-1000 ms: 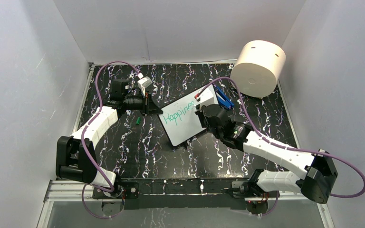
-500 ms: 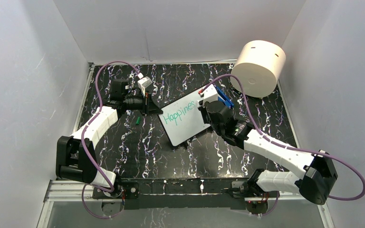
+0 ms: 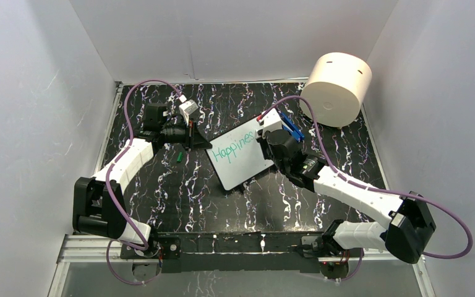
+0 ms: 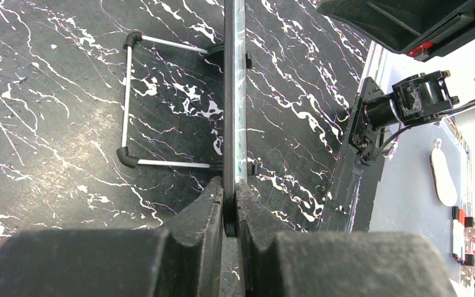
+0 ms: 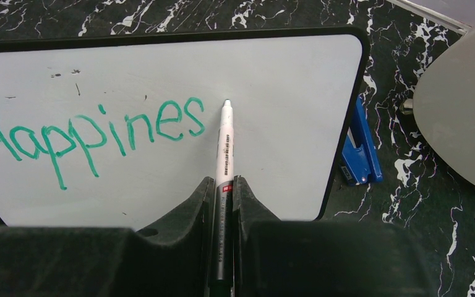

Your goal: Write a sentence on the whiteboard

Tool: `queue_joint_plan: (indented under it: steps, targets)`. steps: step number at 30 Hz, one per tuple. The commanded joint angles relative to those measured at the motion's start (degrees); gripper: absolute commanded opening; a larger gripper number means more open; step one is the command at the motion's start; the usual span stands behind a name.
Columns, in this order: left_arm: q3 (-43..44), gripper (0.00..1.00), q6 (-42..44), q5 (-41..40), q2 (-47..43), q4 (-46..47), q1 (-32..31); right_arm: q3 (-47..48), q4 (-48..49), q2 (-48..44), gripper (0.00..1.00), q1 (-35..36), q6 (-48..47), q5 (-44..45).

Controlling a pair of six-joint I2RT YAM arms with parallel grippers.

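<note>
Since the earlier frame the right tool (image 3: 271, 141) has slid up along the whiteboard (image 3: 238, 167) toward its far right corner, while the left arm has kept its place.

From above, the whiteboard lies slantwise in the middle of the dark marbled counter (image 3: 179, 185). The sentence (image 3: 234, 147) so far reads "Happines" in teal-green. The left tool (image 3: 199, 141) meets the board's left corner, and the right one hangs over its right end, hiding its own fingertips. A cream cylinder (image 3: 336, 88) sits at the far right corner of the counter, with a blue object (image 3: 292, 128) just beside the board's right end. A small green piece (image 3: 179, 157) lies near the left arm.

Left wrist view: the whiteboard (image 4: 235, 93) is seen edge-on, and the left tool (image 4: 230, 201) is pinching that edge, fingers (image 4: 207, 207) pressed against both faces. A white wire stand (image 4: 130, 99) is to the left of the board.

Right wrist view: the right tool (image 5: 222, 192) is clamped on a white marker (image 5: 226, 142). The marker's tip is just right of the last "s" of the sentence (image 5: 93, 133), on the whiteboard (image 5: 272, 68). I cannot tell whether the tip touches the surface. The blue object (image 5: 359, 154) lies just past the board's right edge, and the cream cylinder (image 5: 464, 105) is beyond it.
</note>
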Motion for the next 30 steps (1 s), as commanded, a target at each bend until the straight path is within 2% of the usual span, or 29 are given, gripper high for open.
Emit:
queue_joint_plan:
  steps: [1, 14, 30]
  targets:
    - [-0.3, 0.0, 3.3, -5.2, 2.2, -3.4, -0.5, 2.3, 3.8, 0.2, 0.0, -0.4, -1.2, -0.8]
    - [-0.3, 0.0, 3.4, -5.3, 2.2, -3.3, -0.6, 2.6, 4.3, 0.3, 0.0, -0.4, -1.4, -4.3]
    - [-0.2, 0.0, 3.3, -5.5, 2.2, -3.4, -0.5, 1.7, -0.9, -0.2, 0.0, -0.4, -0.3, -5.2]
